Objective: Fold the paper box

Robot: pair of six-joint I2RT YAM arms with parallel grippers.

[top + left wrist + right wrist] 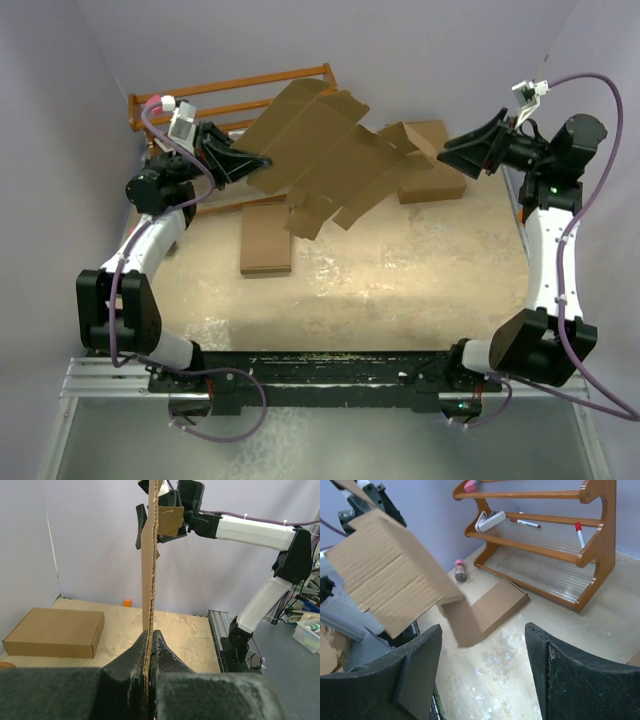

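The paper box is a flat brown die-cut blank (335, 155) held up in the air over the back of the table. My left gripper (258, 160) is shut on its left edge. In the left wrist view the blank (148, 580) stands edge-on, pinched between the closed fingers of the left gripper (150, 634). My right gripper (452, 150) is open and empty just off the blank's right end. In the right wrist view the blank (390, 577) hangs up left, outside the right gripper (482, 647).
A slim folded brown box (265, 240) lies on the table under the blank, also in the right wrist view (495, 605). A wider brown box (432, 170) sits back right. A wooden rack (215, 100) stands back left. A small bottle (461, 571) lies near it.
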